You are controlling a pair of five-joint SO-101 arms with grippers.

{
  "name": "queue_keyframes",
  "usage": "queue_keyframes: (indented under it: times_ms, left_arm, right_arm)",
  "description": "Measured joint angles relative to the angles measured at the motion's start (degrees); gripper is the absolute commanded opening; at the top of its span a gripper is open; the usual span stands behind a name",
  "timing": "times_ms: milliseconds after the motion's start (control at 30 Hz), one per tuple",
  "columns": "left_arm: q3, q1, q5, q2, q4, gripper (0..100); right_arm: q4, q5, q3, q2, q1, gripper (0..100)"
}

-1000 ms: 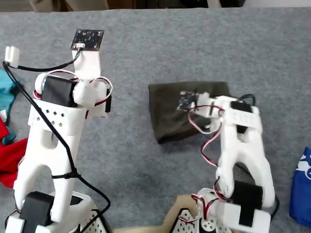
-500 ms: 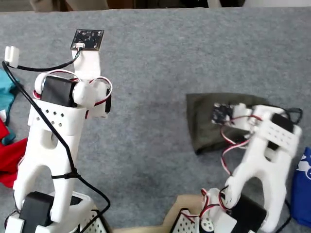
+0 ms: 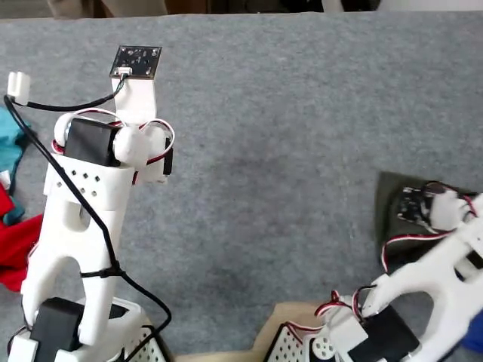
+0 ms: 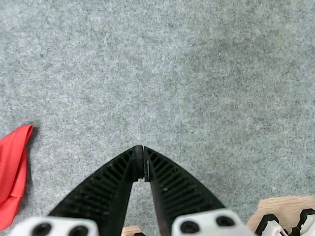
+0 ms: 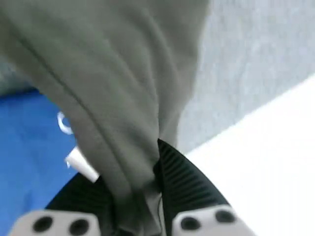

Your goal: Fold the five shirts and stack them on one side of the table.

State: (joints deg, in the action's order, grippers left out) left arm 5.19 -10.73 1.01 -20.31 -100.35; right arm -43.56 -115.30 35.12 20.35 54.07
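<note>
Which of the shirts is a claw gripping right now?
The olive-green shirt, pinched in the right claw at the right edge of the table. The red shirt, teal shirt and blue shirt lie loose, ungripped.

Bright, even light on the table [image 3: 302,90], a soft shadow edging the red shirt [image 4: 12,172].

White arms [image 3: 83,188], black ribbed claws [image 4: 141,153] (wires [image 3: 170,139] seemingly red-white).
</note>
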Motion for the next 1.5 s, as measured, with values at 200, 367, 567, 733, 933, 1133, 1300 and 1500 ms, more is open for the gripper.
queue_keyframes:
  times_ms: [200, 367, 567, 733, 933, 1133, 1300, 1500]
  left_arm:
    - [0.0, 0.0, 0.0, 0.0, 0.0, 2]
    - [0.0, 0.0, 0.0, 0.0, 0.0, 2]
    - [0.0, 0.0, 0.0, 0.0, 0.0, 2]
    - [0.0, 0.0, 0.0, 0.0, 0.0, 2]
    - [0.0, 0.0, 0.0, 0.0, 0.0, 2]
    - [0.0, 0.0, 0.0, 0.0, 0.0, 2]
    - [0.0, 0.0, 0.0, 0.0, 0.0, 2]
    - [0.0, 0.0, 0.0, 0.0, 0.0, 2]
  right_arm:
    - [0.26, 0.79, -4.31, 0.0, 6.77, 0.5]
    - [6.33, -2.37, -4.4, -1.85, 13.36, 0.5]
    - [12.57, -2.9, -6.59, -7.91, 21.19, 0.5]
    - [12.92, -2.9, -10.9, -11.6, 26.02, 0.5]
    - [13.01, -3.34, -14.15, -14.95, 29.71, 0.5]
    - [10.02, -8.09, -14.24, -15.47, 31.82, 1.6]
    - [4.31, -13.01, -14.42, -15.47, 33.05, 17.4]
    - [-1.85, -17.41, -17.32, -15.47, 33.49, 37.7]
